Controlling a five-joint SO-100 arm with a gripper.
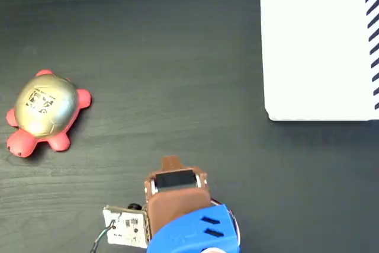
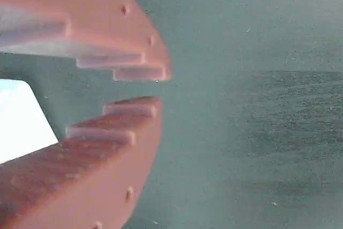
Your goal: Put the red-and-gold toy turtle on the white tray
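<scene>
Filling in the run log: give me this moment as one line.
phase: pre-grasp | claw: nearly closed, empty | toy turtle: on table, far left | white tray: top right, bare | contact: none

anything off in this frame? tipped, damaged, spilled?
Nothing stands out. The turtle sits upright on the table at left, the tray lies flat at upper right with nothing on it, and the tool is nearly closed, holding nothing.
</scene>
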